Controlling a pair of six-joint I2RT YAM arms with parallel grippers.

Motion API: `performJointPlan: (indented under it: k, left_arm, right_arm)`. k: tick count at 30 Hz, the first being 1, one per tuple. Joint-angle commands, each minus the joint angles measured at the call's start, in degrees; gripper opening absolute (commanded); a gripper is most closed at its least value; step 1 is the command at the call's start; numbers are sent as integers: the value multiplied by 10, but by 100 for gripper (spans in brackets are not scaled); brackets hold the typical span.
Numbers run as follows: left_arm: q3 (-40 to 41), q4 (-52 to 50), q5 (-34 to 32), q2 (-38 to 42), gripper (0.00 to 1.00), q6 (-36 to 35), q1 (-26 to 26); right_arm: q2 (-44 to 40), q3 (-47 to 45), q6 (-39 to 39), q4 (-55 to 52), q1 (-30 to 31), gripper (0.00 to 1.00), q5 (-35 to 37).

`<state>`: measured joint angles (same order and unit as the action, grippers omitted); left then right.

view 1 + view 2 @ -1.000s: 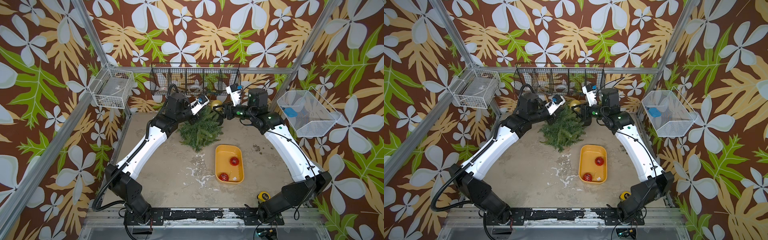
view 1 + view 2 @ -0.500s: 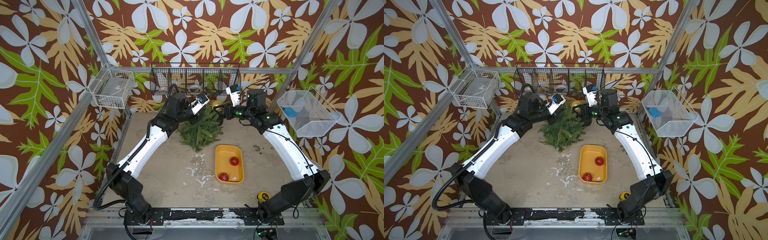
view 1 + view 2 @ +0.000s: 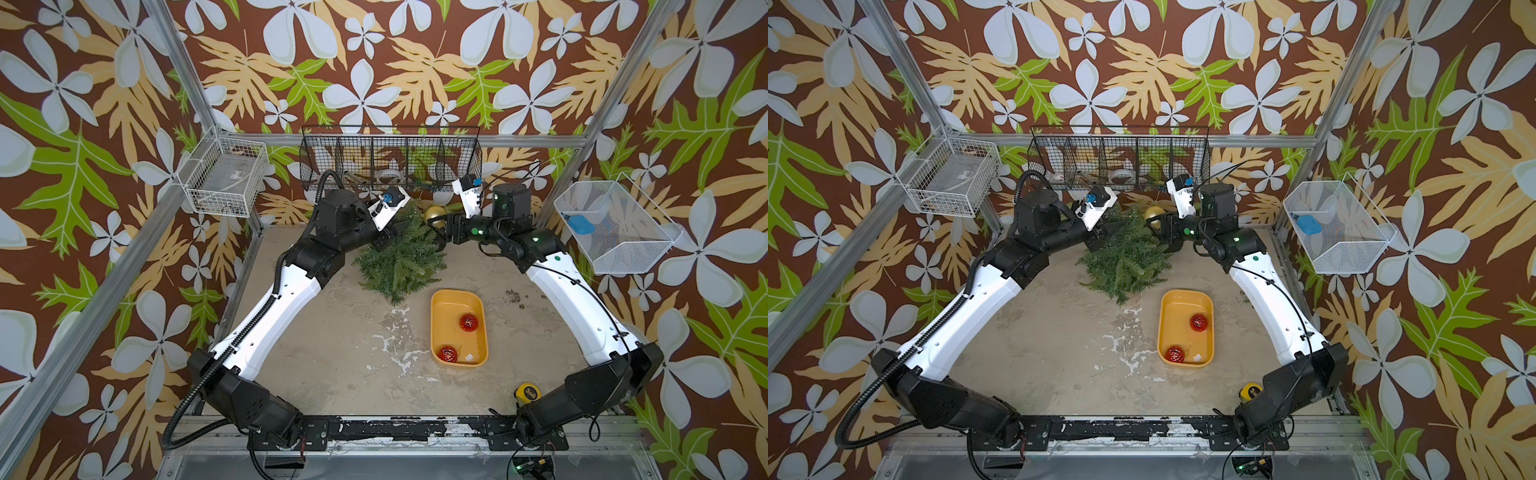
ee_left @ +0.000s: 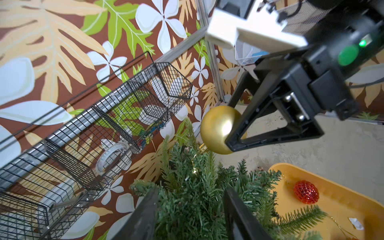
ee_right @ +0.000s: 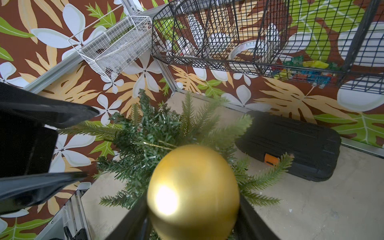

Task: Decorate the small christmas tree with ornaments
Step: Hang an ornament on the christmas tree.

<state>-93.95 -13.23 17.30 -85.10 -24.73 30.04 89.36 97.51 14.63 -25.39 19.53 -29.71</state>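
Hanging the gold ball (image 5: 193,191) atop the tree (image 3: 399,262): it sits within the right hand (image 4: 231,124), grip uncertain. The left hand (image 4: 191,193) gapes around branches. Next, probably a gentle release.

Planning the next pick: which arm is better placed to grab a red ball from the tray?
Right, likely. The tray with both red balls lies beside the right forearm, across the tree from the left pincer. But the gold ball sits between the right pincer's jaws.
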Motion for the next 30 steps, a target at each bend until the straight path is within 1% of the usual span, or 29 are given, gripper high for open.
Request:
performJointPlan:
  k: [1,3,7,13,17,22,25,27,30]
  left_arm:
    - [11,55,14,19,55,34,1]
    - [18,66,19,32,56,45,0]
    - [39,88,22,60,58,67,0]
    - [98,116,-4,112,59,98,0]
    - [169,140,-17,165,59,127,0]
    - [254,134,-29,236,59,148,0]
    - [341,141,-29,299,60,148,1]
    - [390,141,-44,335,60,152,0]
    - [457,139,-58,381,60,147,0]
  right_arm:
    - [-6,-3,8,23,1,70,6]
    - [-10,-5,7,20,0,72,13]
    - [-20,-10,1,13,1,73,39]
    - [-40,-15,-11,-6,1,73,75]
    - [-64,-34,-16,-22,1,71,83]
    - [-101,-68,-30,-58,1,71,116]
    - [-127,-94,-37,-88,0,70,148]
    - [-144,-119,-42,-109,1,70,163]
    - [-162,-155,-46,-152,1,69,206]
